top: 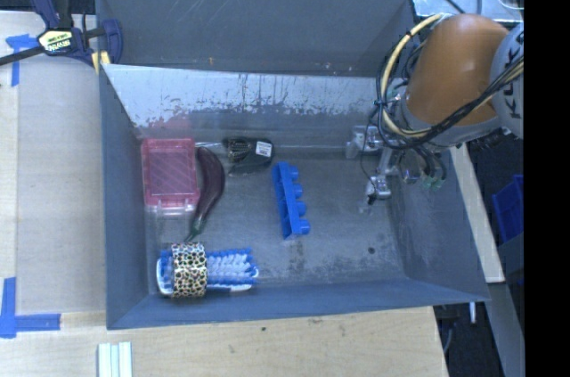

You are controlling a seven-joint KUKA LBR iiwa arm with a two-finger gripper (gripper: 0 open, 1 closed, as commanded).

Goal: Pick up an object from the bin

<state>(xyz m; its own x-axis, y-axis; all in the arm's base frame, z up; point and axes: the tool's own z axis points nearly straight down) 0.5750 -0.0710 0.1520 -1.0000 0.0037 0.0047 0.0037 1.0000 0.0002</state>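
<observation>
The gripper hangs low at the right-centre of the frame, over bare bin floor with nothing under it. Whether it is released or clenched cannot be told from this angle, and nothing shows in its grasp.

The nearest thing is a blue studded block, lying flat in the middle of the frame to the gripper's left and clear of everything else. It looks like the easiest pick. To do it well, the gripper would likely shift left until centred over the block, turn so it closes across the narrow width rather than along the length, and come straight down to the floor before closing.

Farther left lie a small black clip by the back wall and a dark curved pod that rests against a pink box. These crowd each other and leave less room. Farthest, at lower left, a blue brush sits close to the front wall, an awkward reach.
</observation>
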